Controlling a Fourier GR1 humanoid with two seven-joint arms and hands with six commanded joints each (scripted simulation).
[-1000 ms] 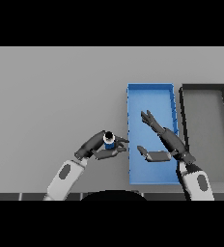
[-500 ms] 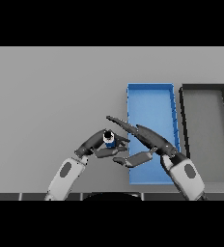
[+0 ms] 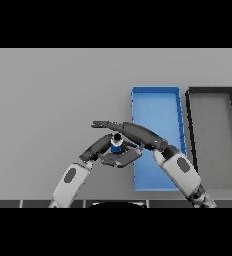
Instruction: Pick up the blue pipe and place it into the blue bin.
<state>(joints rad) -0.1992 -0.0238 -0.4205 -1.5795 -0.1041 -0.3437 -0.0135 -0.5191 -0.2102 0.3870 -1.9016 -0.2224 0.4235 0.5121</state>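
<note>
Near the table's (image 3: 48, 100) front edge, just left of the blue bin (image 3: 155, 107), the left robot hand (image 3: 99, 149) had its fingers curled round the blue pipe (image 3: 116, 145), which stood upright in that grip with its dark open end facing up. The right robot hand (image 3: 130, 131) reached across from the bin side, its fingers straight and spread, the long ones lying over and behind the pipe and the thumb below it, so the pipe sat between them; whether they touched it could not be made out. It looked like a handover, and the right fingers would need to close firmly round the pipe's body before the left let go, or the pipe might tip or roll. Beyond, the blue bin lay open with bare floor for the drop, and a dark bin (image 3: 213, 132) stood just beside its right wall, to be avoided.
</note>
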